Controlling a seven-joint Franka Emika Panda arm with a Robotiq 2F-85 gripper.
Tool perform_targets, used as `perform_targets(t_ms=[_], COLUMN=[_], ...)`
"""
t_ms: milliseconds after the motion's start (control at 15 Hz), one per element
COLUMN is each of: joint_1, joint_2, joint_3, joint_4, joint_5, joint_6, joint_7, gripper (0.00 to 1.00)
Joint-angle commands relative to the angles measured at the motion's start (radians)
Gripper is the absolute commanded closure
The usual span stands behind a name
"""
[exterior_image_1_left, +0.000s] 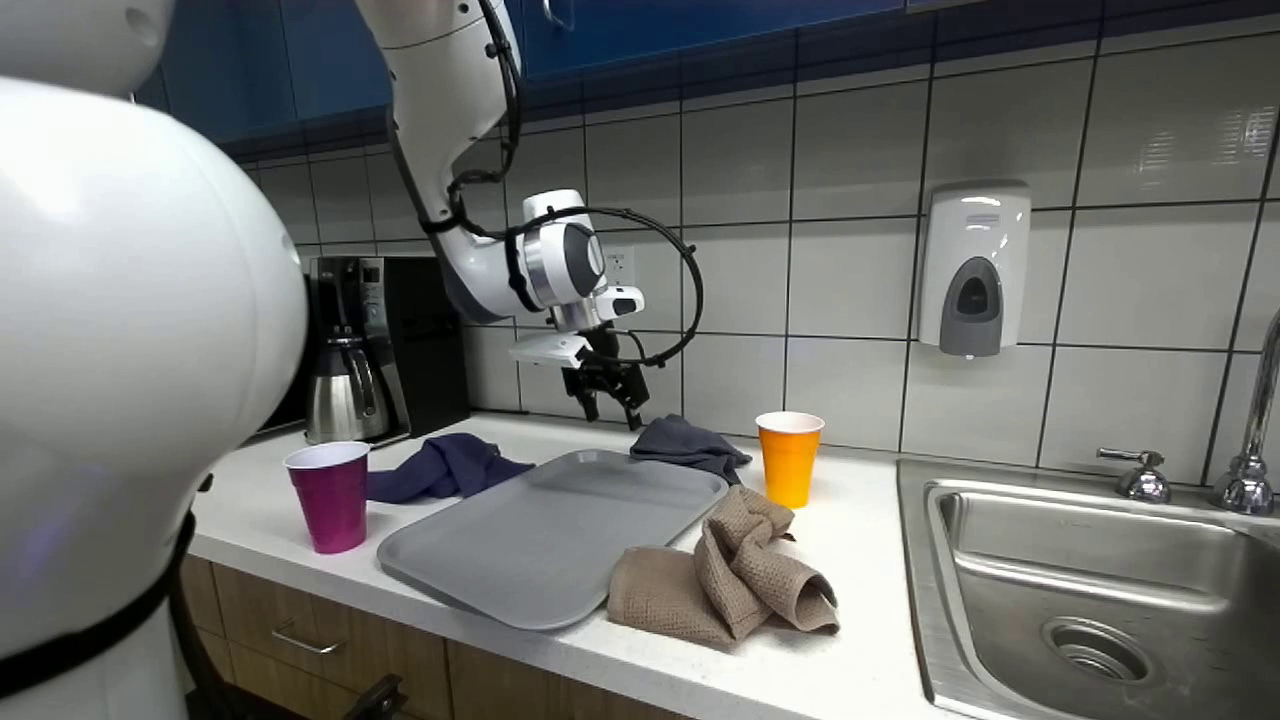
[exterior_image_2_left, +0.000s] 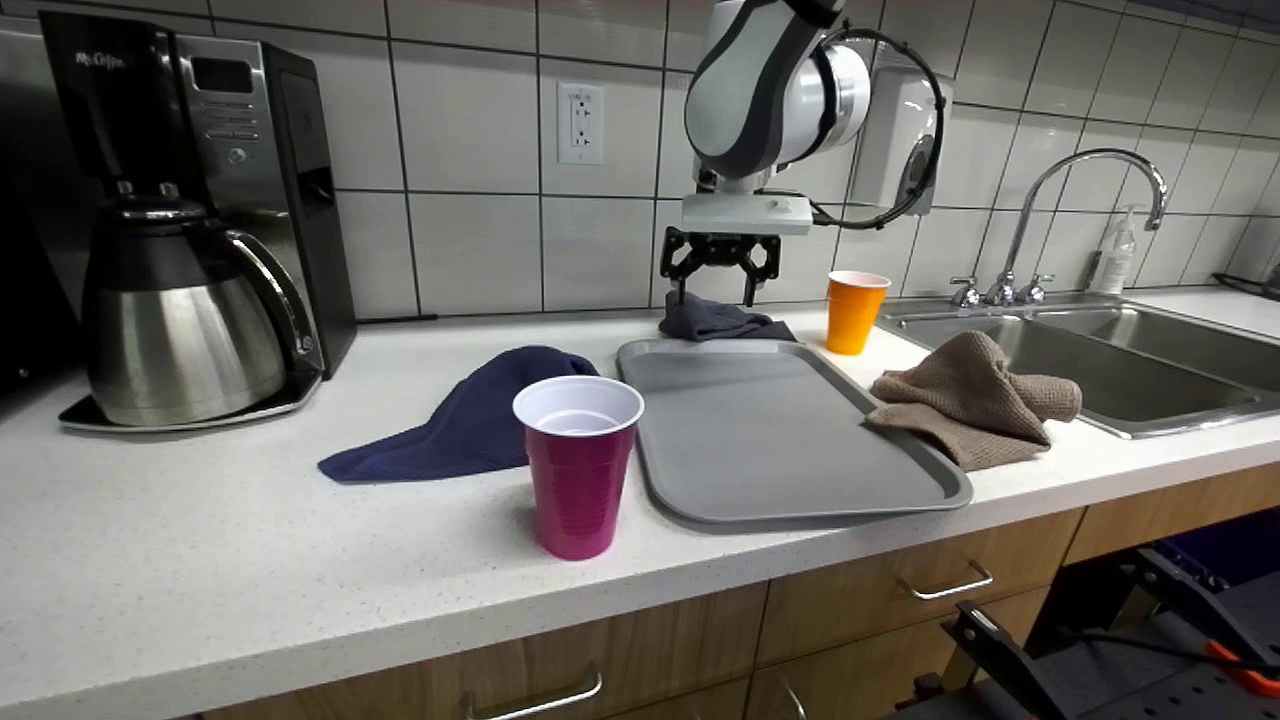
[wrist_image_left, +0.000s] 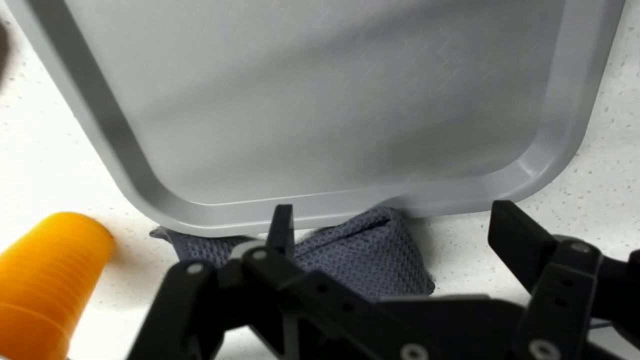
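Observation:
My gripper (exterior_image_2_left: 716, 298) hangs open above the back of the counter, fingers pointing down and nothing held. Beneath it lies a crumpled dark grey cloth (exterior_image_2_left: 722, 322), touching the back edge of a grey tray (exterior_image_2_left: 790, 440). In the wrist view the cloth (wrist_image_left: 367, 255) shows between and below the fingers, partly hidden by the left one. An orange cup (exterior_image_1_left: 790, 465) stands upright to the right of that cloth. A brown cloth (exterior_image_1_left: 735, 575) is bunched against the tray's right side. To the left are a navy cloth (exterior_image_2_left: 480, 420) and a magenta cup (exterior_image_2_left: 580, 490), also upright.
A coffee maker with a steel carafe (exterior_image_2_left: 190, 330) stands at the left end. On the right a steel sink (exterior_image_1_left: 1090, 600) with a faucet (exterior_image_2_left: 1020, 230) is set into the counter. A soap dispenser (exterior_image_1_left: 975, 270) hangs on the tiled wall behind.

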Motion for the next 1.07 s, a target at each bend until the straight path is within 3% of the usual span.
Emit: perform_targets(t_ms=[0,1000], joint_1=[0.009,-0.051], joint_2=[-0.099,-0.352], joint_3=[-0.005,0.064], joint_4=[-0.107,-0.389], joint_5=[-0.061,-0.236], joint_6=[0.006,-0.006], joint_7=[0.054,0.242], gripper=[0.0,0.0])
